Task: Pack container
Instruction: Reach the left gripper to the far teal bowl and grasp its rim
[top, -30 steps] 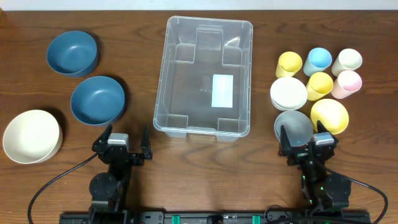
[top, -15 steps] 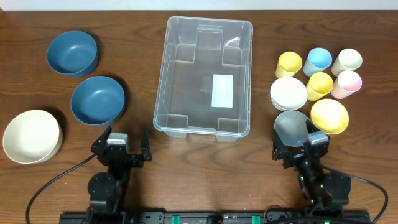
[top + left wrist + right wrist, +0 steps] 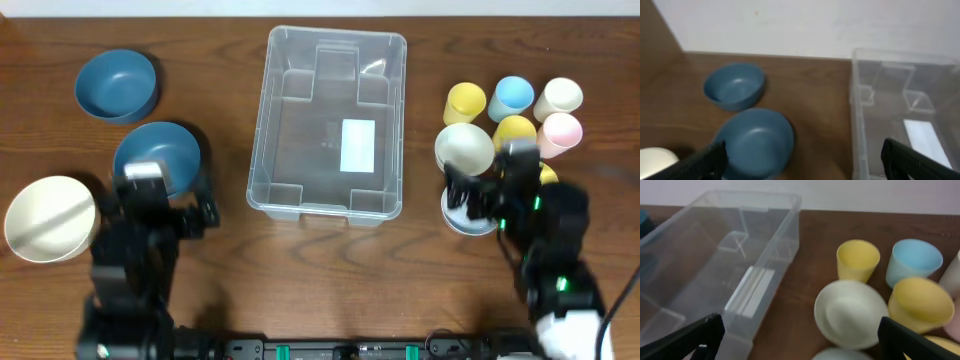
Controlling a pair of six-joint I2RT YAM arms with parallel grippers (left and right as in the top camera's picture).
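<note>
The large clear rectangular plastic bin [image 3: 335, 33] sits top centre. The left gripper [image 3: 155, 202] is spread wide by the round dark-blue bowl [image 3: 155, 150] at left. The right gripper [image 3: 500, 190] is spread too, by the round white bowl [image 3: 460, 216] at right.

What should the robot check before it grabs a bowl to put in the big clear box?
1. Container empty, with room for bowls: ok.
2. Left gripper open and holding nothing: ok.
3. Right gripper open and holding nothing: ok.
4. Nearer blue bowl centred under the left gripper: not ok, it sits off toward one finger.
5. White bowl lying between the right gripper's fingers in the wrist view: ok.
6. Height of each gripper above its bowl: cannot tell.
</note>
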